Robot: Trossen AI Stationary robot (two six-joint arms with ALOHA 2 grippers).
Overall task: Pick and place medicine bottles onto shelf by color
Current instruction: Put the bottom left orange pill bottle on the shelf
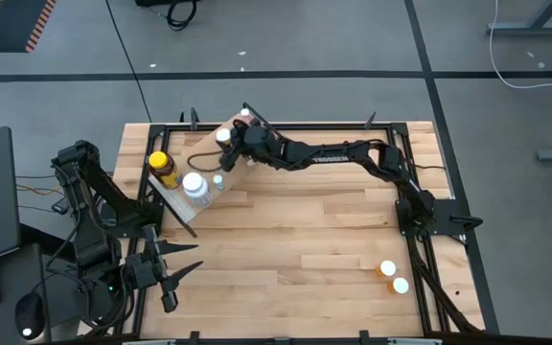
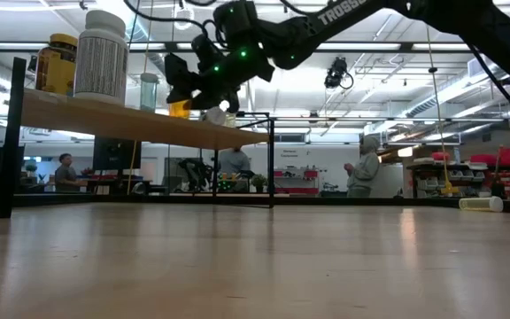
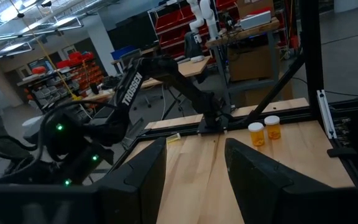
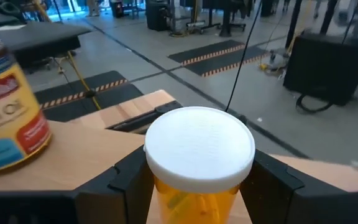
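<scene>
Standing on table: two orange vials; right pincer clamps a third.

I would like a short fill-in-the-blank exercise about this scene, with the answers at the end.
1. The right gripper holds an orange vial with a ___ cap.
2. It hangs over the ___.
3. ___ orange vials stand near the table's right edge.
4. The left gripper holds ___.

Answers: white; shelf; two; nothing

You have a butcher-block table carrying the shelf at its far left and two orange vials near right. The shelf bears an amber jar and white-capped bottles.
</scene>
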